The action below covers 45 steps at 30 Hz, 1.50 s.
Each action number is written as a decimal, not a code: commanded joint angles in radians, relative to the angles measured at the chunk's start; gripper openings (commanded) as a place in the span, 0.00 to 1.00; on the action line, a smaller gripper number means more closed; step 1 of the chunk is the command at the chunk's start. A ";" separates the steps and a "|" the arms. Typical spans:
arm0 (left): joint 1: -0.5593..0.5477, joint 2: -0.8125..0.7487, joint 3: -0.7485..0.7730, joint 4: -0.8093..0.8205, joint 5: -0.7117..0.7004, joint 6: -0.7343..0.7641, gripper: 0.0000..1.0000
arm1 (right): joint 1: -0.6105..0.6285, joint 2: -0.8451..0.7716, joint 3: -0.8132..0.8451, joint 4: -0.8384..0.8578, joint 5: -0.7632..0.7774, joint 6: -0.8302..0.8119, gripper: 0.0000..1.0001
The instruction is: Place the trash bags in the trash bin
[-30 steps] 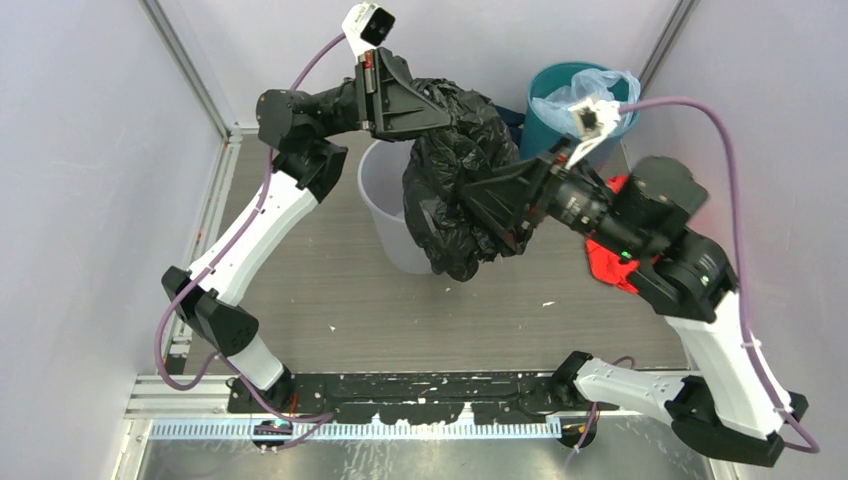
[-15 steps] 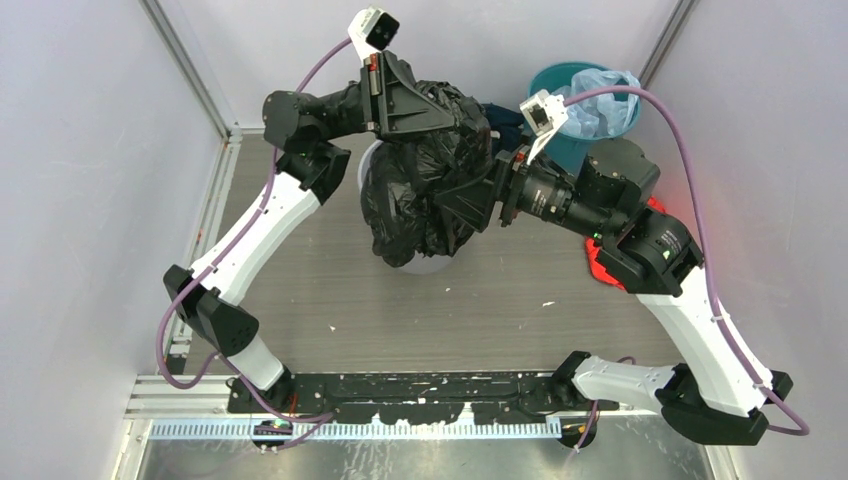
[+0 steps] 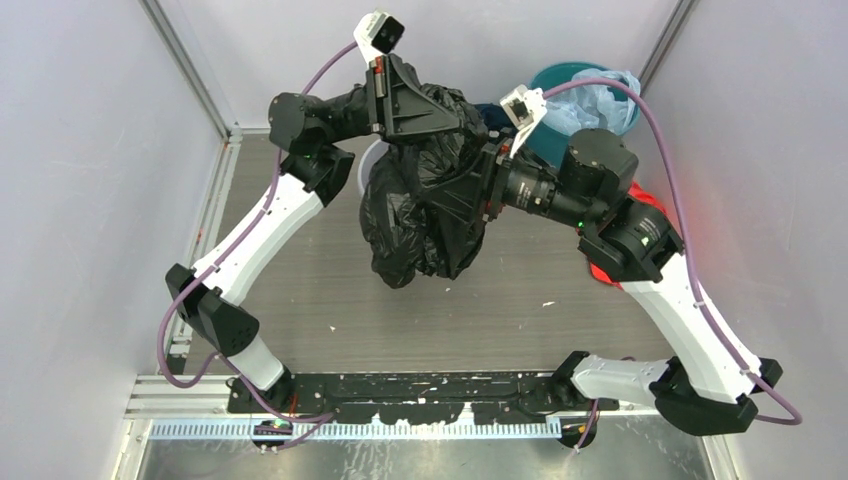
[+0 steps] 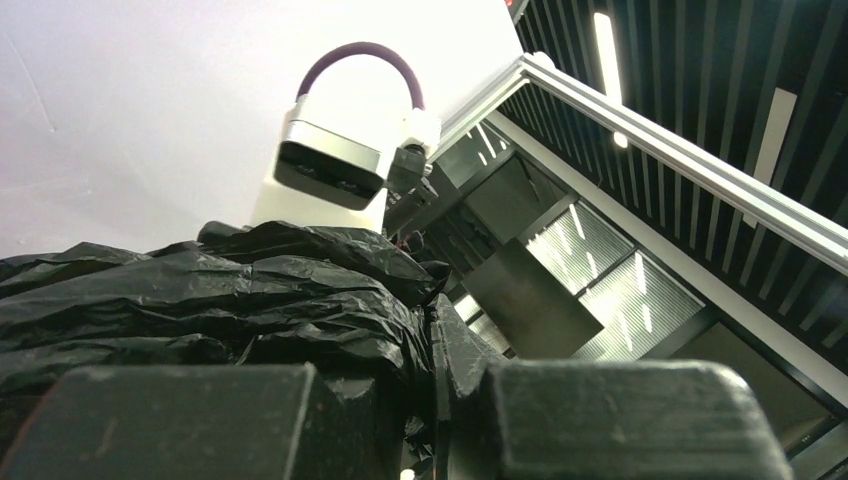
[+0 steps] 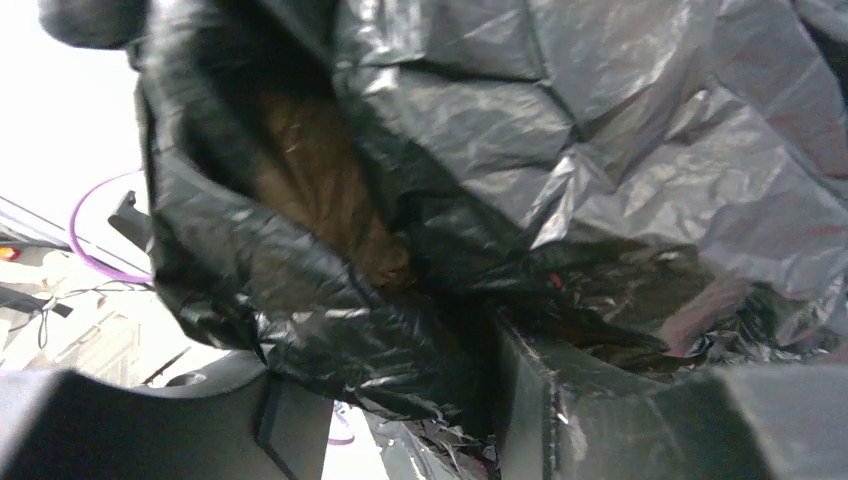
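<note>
The black trash bag (image 3: 425,215) hangs crumpled between both grippers, above the light grey trash bin. Only a pale sliver of the bin (image 3: 367,165) shows at the bag's left edge; the rest is hidden under the bag. My left gripper (image 3: 455,118) is shut on the bag's top edge at the back. My right gripper (image 3: 452,212) is closing on the bag's right side. In the left wrist view the bag (image 4: 200,290) is pinched between the fingers of the left gripper (image 4: 425,350). In the right wrist view the bag (image 5: 600,150) fills the frame and lies between the open fingers of the right gripper (image 5: 470,400).
A teal-green bin (image 3: 552,82) with a pale blue plastic bag (image 3: 592,100) in it stands at the back right. A red cloth bundle (image 3: 603,268) lies under the right arm. Grey walls close in on both sides.
My right gripper has swung left with the bag. The bag has moved left further over the grey bin and now hides nearly all of it. My left gripper barely moved.
</note>
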 commanded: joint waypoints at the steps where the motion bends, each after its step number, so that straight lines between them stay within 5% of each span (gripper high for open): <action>1: -0.011 -0.016 0.002 0.039 -0.023 0.010 0.13 | 0.001 0.019 0.013 0.075 -0.015 0.023 0.53; 6: -0.011 -0.017 -0.008 0.042 -0.020 0.014 0.13 | 0.000 0.019 0.014 0.084 -0.029 0.035 0.14; 10: 0.013 -0.026 -0.022 0.043 -0.012 0.033 0.17 | 0.001 -0.036 -0.015 0.106 -0.038 0.048 0.01; 18: 0.119 -0.142 -0.115 0.039 -0.010 0.077 0.54 | 0.001 -0.155 -0.015 0.114 0.056 0.058 0.01; 32: 0.130 -0.414 -0.392 -0.157 -0.016 0.341 0.58 | 0.000 -0.218 -0.038 0.305 0.292 0.103 0.01; 45: 0.124 -0.506 -0.661 -0.158 -0.035 0.454 0.61 | 0.001 -0.157 -0.056 0.466 0.405 0.118 0.01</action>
